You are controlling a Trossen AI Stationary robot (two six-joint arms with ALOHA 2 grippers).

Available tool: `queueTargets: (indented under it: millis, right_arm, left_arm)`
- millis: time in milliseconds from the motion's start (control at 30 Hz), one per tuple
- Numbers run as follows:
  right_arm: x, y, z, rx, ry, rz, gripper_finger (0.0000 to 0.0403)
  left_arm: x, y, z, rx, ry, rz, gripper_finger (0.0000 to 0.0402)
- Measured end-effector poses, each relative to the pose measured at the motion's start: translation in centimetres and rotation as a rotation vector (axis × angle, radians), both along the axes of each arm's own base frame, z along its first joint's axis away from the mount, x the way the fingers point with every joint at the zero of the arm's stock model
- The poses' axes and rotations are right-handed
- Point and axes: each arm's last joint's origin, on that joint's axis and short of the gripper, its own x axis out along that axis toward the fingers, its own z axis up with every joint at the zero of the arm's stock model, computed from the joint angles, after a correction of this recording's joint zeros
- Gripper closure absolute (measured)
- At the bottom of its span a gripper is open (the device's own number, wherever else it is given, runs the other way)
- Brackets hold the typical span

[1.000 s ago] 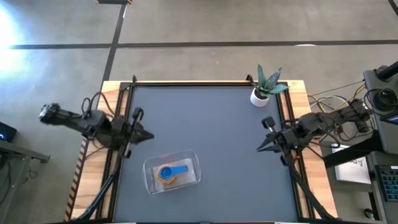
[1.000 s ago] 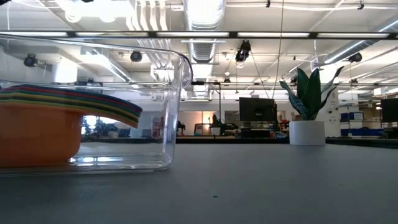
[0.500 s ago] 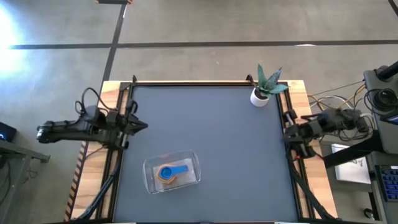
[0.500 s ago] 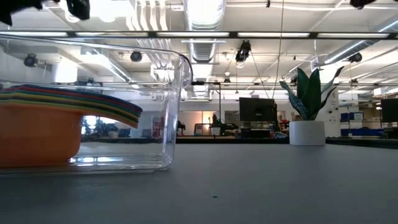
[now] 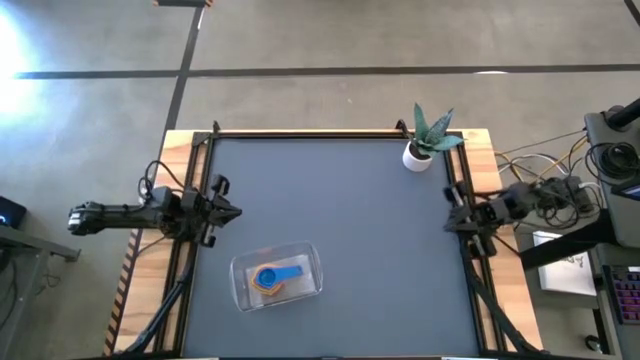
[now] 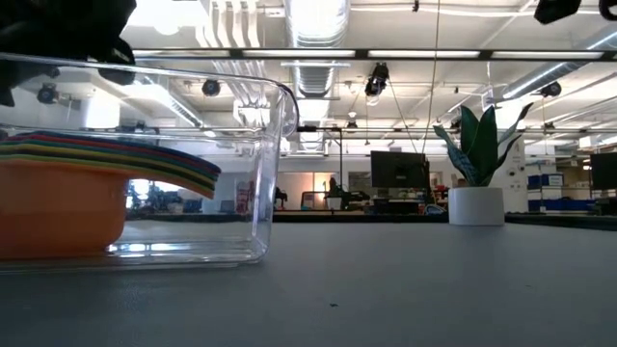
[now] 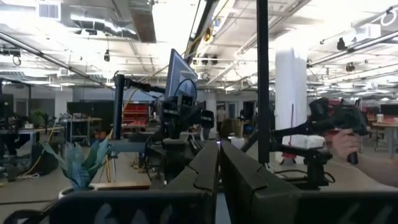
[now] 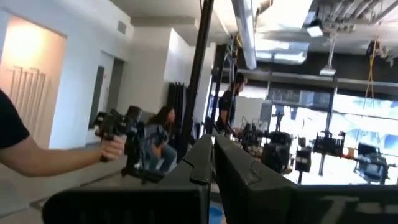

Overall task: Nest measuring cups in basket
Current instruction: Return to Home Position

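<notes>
Now: cups nested, arms parking

High view. The basket [image 5: 306, 260] lies on the dark surface [image 5: 360, 220], nearer the left arm. The measuring cups [image 5: 270, 278] sit nested inside it, blue uppermost. The left end effector [image 5: 225, 200] hangs at the surface's left edge and the right end effector [image 5: 450, 210] at its right edge, both well apart from the basket. A plant pot [image 5: 417, 156] stands at the far right corner. Step judged: parking the arms, as the nesting looks done. The next move calls only for folding each arm clear, with nothing carried.

Low view. The basket's clear wall stands nearest. The orange cup [image 6: 58, 207] is lowest, with coloured handles fanned above it. The stack is cut off at the frame, so all seven cannot be counted. A dark shape [image 6: 67, 24] overhead is probably the left arm.

Left wrist view. Its fingers [image 7: 199, 171] are pressed together and empty. The basket is unseen, and a person's hand [image 7: 345, 143] shows beyond.

Right wrist view. Its fingers [image 8: 200, 155] are together and empty. A person's arm [image 8: 37, 155] shows beyond, and the surface is hidden.
</notes>
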Motion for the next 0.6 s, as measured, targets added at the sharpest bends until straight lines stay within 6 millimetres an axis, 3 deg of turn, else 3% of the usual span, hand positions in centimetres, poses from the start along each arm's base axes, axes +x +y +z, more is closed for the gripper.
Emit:
queueTargets:
  millis: [367, 600]
  right_arm:
    - [1.6, 0.6, -4.9, 0.058, -0.026, 0.018, 0.0394]
    - [1.8, 0.7, -5.4, 0.061, 0.038, 0.033, 0.0394]
  left_arm:
    - [0.2, 0.0, -0.8, 0.076, 0.058, 0.027, 0.0401]
    - [0.4, 0.0, -1.5, 0.098, 0.135, 0.030, 0.0401]
